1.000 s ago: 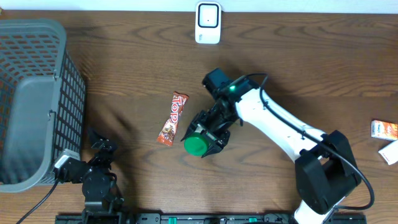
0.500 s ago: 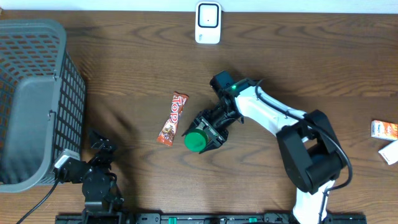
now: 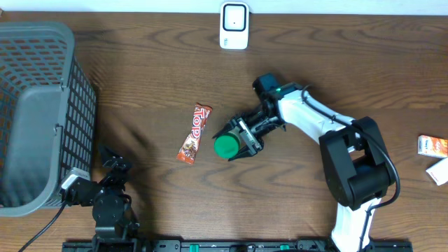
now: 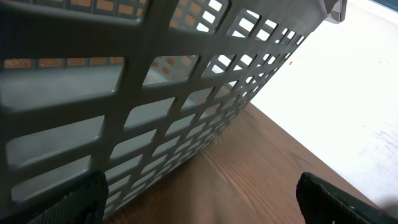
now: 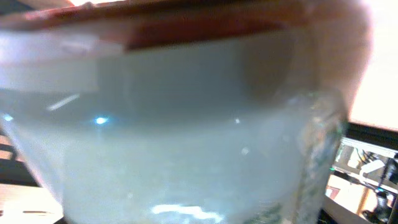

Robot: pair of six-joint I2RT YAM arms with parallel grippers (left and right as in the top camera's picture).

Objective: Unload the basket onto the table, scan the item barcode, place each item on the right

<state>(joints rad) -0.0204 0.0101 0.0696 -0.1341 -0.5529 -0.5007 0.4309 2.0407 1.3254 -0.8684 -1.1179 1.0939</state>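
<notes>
"Two arms work at the counter (image 3: 140, 63); which one carries the risk?"

"The right one. The right fingers (image 3: 243, 130) are closed part-way around the bottle (image 3: 225, 145). It sits near the middle of the counter with its green cap showing from above, just beside the candy bar (image 3: 194, 133). The right wrist view gives only a pale, blurred wall of the bottle pressed close. How deep the hold is, or whether the bottle is off the counter, cannot be told."

"What could fail?"

"Most likely a slip. A round, smooth body may turn or slide between the fingers on the way to the scanner (image 3: 234, 26) at the far edge, which would leave the barcode facing away. No barcode shows in any view, so which side it is on is unknown. A low sweep could also knock the candy bar."

"And the left arm?"

"The left fingers (image 4: 329, 198) are wide apart and empty. They are near the near left corner, facing the wall of the basket (image 3: 35, 112), and seem to pose no hazard."

"What of the surface and the room?"

"The counter is dark wood grain. Small boxes (image 3: 432, 145) lie at its right edge. A pale strip runs beyond the far edge, and the left wrist view shows a pale surface past the counter."
</notes>
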